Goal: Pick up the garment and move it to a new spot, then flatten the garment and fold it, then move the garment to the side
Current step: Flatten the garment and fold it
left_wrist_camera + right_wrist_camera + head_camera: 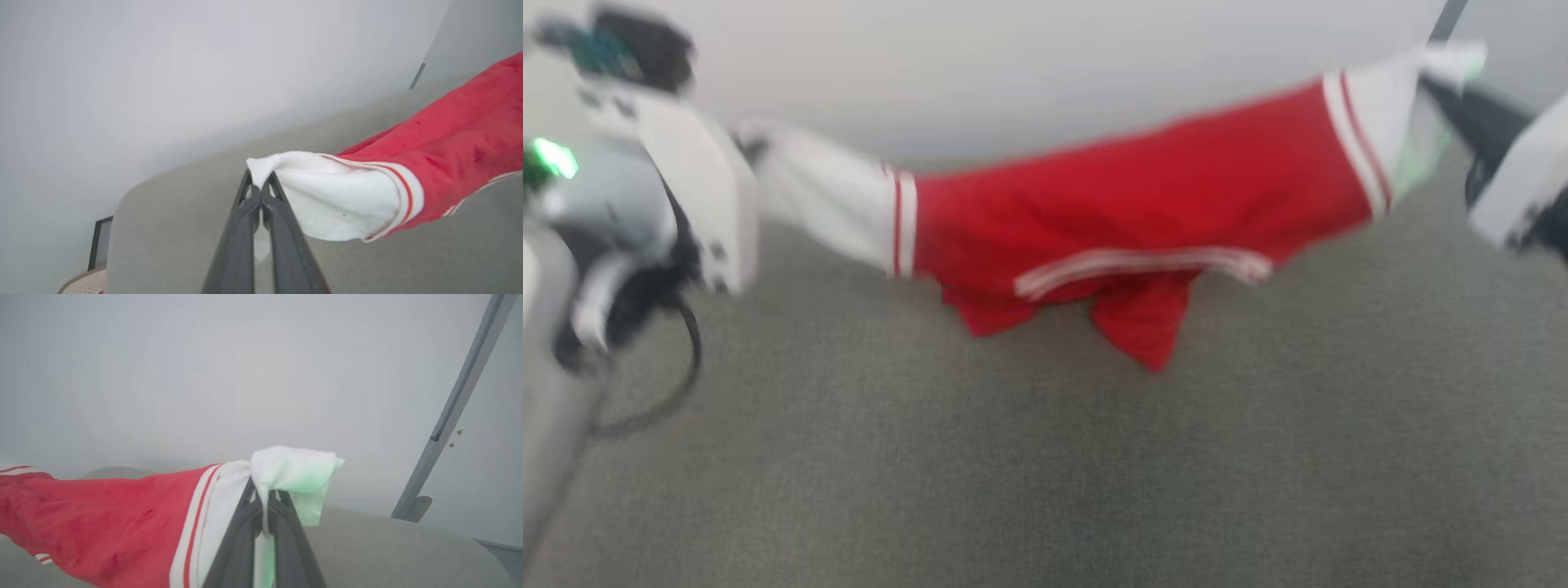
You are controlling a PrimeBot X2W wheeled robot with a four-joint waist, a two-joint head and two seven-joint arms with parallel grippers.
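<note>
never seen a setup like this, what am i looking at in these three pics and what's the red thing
This is a two-armed robot, seen through its own cameras. One picture comes from a camera on its head, looking down at a grey fabric surface. The other two come from cameras on its wrists, each looking along that arm's two long dark fingers.

The red thing is the garment, a soft shirt with wide white cuffs and thin striped trim. The robot holds it stretched between its arms. The left gripper is shut on one white cuff, and the right gripper is shut on the other. The middle of the cloth sags; whether it touches the surface is hard to tell, since the head picture is blurred.
</note>
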